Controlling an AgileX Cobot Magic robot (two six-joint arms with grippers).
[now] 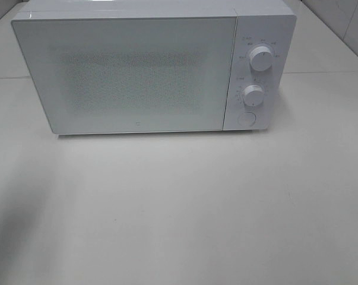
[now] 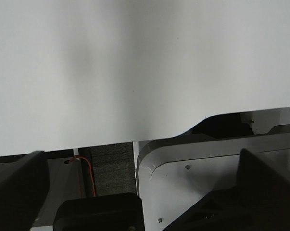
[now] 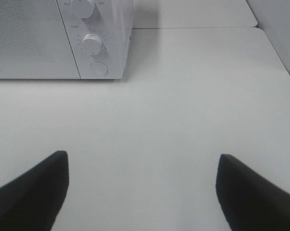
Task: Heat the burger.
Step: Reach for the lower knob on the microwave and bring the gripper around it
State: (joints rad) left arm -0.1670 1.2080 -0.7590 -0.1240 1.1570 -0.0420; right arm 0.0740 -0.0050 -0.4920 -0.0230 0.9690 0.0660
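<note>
Microwave [image 1: 131, 71] door shut, burger unseen. Left gripper [image 2: 142, 183], right gripper [image 3: 142, 161]: fingers apart, empty. Opening step pending, likely pressing round button [image 1: 246, 118] on microwave front.

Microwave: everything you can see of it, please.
The microwave is a white box with a pale, glossy door, shut, its window a speckled mesh. The panel at the right of its front carries an upper knob, a lower knob and a round button beneath. It stands upright on the white table, front to the high camera; nothing else touches it.
</note>
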